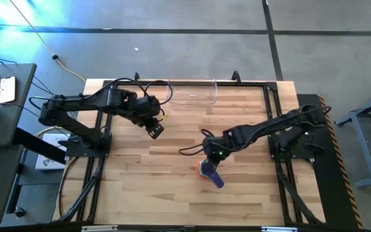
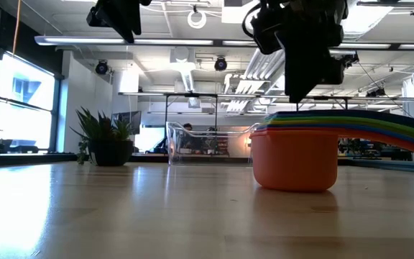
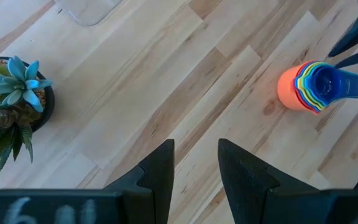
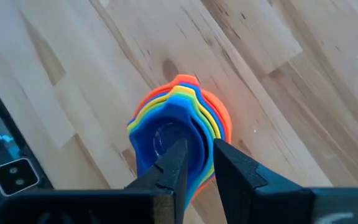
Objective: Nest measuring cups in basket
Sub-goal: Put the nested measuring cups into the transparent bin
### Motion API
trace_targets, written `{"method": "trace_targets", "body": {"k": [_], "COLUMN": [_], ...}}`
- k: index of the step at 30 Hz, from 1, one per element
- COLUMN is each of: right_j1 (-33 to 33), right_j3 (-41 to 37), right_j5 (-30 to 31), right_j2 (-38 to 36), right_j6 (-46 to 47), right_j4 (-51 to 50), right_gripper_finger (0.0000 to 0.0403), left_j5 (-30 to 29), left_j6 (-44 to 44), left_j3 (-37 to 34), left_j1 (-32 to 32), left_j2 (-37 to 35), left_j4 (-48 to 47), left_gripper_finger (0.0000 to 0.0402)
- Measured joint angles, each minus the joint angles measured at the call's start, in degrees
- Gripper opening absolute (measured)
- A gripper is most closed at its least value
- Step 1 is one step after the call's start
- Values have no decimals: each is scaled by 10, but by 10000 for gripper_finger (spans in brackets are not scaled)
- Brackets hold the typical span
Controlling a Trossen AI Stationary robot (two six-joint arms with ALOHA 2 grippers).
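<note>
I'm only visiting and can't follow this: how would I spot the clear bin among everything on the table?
Start at the wooden table and look to its far edge. The basket sits there, away from the measuring cups under the right gripper. Unlike the colourful cups, it is see-through, rectangular and empty.

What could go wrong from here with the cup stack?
1. The right gripper sits over the blue top cup only; lifting could pull it out and leave the rest of the measuring cups on the table.
2. The basket stands at the far edge, so a loose stack may shed cups on the way.
</note>
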Motion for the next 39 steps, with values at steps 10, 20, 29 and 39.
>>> {"method": "trace_targets", "body": {"k": [10, 20, 29, 39], "right_j1": [-12, 23, 75, 129], "right_j3": [0, 0, 0, 0], "right_j5": [-2, -39, -50, 0], "right_j2": [-41, -55, -54, -53], "right_j6": [8, 126, 195, 315], "right_j4": [-17, -133, -149, -101], "right_gripper_finger": [69, 69, 75, 175], "left_j5": [0, 8, 8, 7], "left_j6": [8, 51, 77, 96], "left_j3": [0, 0, 0, 0], "left_j1": [0, 0, 0, 0], "left_j2": [0, 0, 0, 0], "left_j4": [0, -2, -3, -3], "left_gripper_finger": [113, 113, 113, 113]}}
